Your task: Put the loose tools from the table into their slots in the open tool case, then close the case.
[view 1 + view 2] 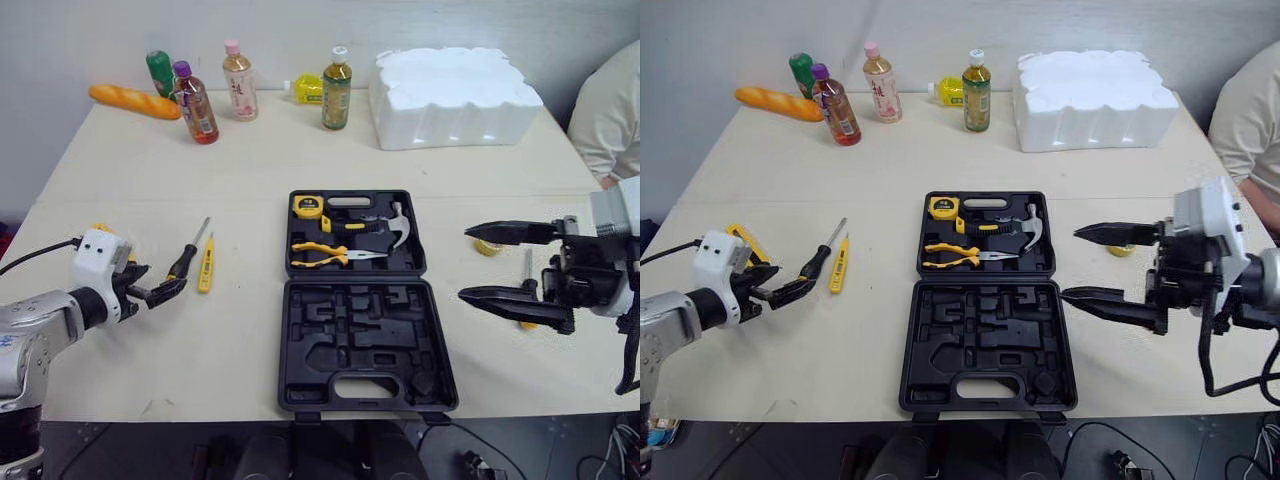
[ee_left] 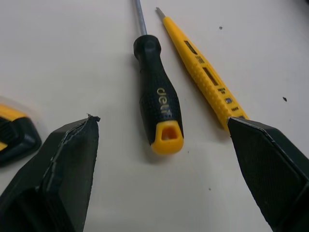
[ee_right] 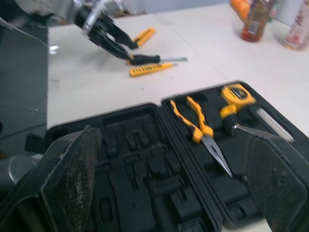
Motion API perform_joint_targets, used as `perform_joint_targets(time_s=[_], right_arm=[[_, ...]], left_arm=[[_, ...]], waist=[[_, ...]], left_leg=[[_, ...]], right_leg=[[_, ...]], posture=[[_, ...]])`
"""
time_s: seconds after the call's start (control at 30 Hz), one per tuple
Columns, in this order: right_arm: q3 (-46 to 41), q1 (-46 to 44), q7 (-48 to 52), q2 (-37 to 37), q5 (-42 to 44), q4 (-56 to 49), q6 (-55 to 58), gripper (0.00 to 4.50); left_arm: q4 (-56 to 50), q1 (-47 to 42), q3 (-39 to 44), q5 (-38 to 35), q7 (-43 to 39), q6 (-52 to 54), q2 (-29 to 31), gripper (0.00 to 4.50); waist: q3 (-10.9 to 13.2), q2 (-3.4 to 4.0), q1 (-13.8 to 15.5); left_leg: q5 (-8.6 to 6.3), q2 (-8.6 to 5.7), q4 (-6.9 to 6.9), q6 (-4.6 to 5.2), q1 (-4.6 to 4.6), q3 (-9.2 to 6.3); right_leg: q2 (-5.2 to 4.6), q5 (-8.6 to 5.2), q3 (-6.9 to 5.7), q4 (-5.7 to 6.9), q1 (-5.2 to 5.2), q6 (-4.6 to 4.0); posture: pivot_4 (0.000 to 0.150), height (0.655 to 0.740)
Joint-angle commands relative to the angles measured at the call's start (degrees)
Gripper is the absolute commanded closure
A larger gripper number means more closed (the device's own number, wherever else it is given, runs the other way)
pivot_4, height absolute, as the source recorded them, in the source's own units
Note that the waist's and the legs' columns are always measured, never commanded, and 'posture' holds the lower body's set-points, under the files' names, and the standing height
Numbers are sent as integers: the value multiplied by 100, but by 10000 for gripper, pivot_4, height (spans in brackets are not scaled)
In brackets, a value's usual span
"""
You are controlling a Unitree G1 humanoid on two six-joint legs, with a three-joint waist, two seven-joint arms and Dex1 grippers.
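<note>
Reaching for the black-handled screwdriver (image 2: 157,104), the left gripper (image 1: 158,284) hovers low at the handle's end, fingers spread wide and gripping nothing. The yellow tester pen (image 2: 205,77) lies just beside the screwdriver on the table (image 1: 250,160), left of the open tool case (image 1: 300,370), whose tray already holds the tape measure (image 1: 308,207), hammer (image 1: 385,225) and pliers (image 1: 330,256). The right gripper (image 1: 465,264) hangs open and empty just right of the case. Next, by my reading, the left fingers must settle around the handle and close squarely without nudging the pen.
</note>
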Motion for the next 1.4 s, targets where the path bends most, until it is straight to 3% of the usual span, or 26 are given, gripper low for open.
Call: perform_joint_targets(time_s=[0.03,0.3,0.53,0.63,0.8,0.83,1.1,1.23,1.4], right_arm=[[410,-400,-150,117,118,-246,-49,0],[1357,-1392,-607,531,24,-332,64,0],[1638,-1780,-836,709,-36,-252,120,0],[1697,-1913,-928,795,-102,-167,104,0],[1771,-2026,-993,851,-127,-157,127,0],[1777,-2040,-1016,861,-138,-162,128,0],[1631,-1935,-1072,726,-143,-205,217,0],[1241,-1483,-1200,524,5,-409,401,0],[597,-668,-1339,235,247,-782,620,0]], left_arm=[[264,-265,-322,261,53,-213,-17,641],[963,-653,-1023,871,72,-820,-51,641],[1140,-776,-941,917,106,-810,-108,641],[1222,-758,-933,919,140,-788,-160,9143],[1195,-629,-972,955,178,-840,-278,32975],[1212,-615,-905,948,173,-863,-250,34883],[1340,-774,-577,751,-961,-1301,954,34739],[548,-1414,-1169,520,-1786,-1269,1157,34739],[-62,-2173,-2146,456,-2812,-1326,1141,34739]], waist=[[0,-1,2],[1,-6,-8],[0,-8,-2],[0,-8,-4],[0,-8,-12],[-1,-8,-13],[2,-27,-65],[2,-30,64],[0,-31,138]], left_leg=[[0,0,1,1,-9,5],[8,1,10,1,-19,43],[12,1,13,3,-17,41],[12,1,13,3,-17,42],[12,4,12,2,-13,43],[12,4,12,2,-12,44],[12,15,-2,-3,-17,58],[8,13,4,3,-33,48],[8,7,59,5,-125,7]], right_leg=[[0,0,0,5,-11,0],[4,1,2,44,-53,0],[-1,3,3,53,-53,-3],[-1,3,4,54,-53,-3],[0,3,7,60,-54,-4],[0,3,7,62,-54,-4],[5,-1,13,72,-78,-18],[-5,-1,13,50,-76,-18],[-2,12,8,45,-107,-14]], posture=[[1500,7383],[1500,7383],[1500,7383],[1500,7383],[1500,7383],[1500,7383],[1500,7383],[1500,7383],[1500,7383]])
